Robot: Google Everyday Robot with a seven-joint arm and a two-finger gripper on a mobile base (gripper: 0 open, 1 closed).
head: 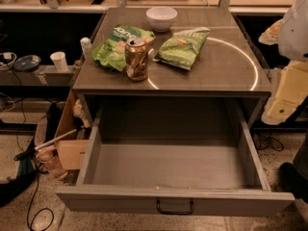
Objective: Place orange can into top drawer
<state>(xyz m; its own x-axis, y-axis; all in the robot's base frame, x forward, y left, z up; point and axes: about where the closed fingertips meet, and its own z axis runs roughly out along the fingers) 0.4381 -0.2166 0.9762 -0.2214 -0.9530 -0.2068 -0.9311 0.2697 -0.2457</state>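
Note:
The orange can (136, 59) stands upright on the grey cabinet top (216, 66), near its front left, between two green chip bags. The top drawer (173, 167) is pulled wide open below the cabinet top. Its grey inside is bare, and a small black handle (174, 207) sits at the centre of its front panel. My gripper is in view. It shows with a white part of my arm (297, 25) at the right edge, well away from the can.
Two green chip bags (120, 46) (184, 47) lie either side of the can, and a white bowl (161, 18) stands behind them. A white cup (59, 61) and clutter sit on a shelf to the left. Cables and a box lie on the floor at the left.

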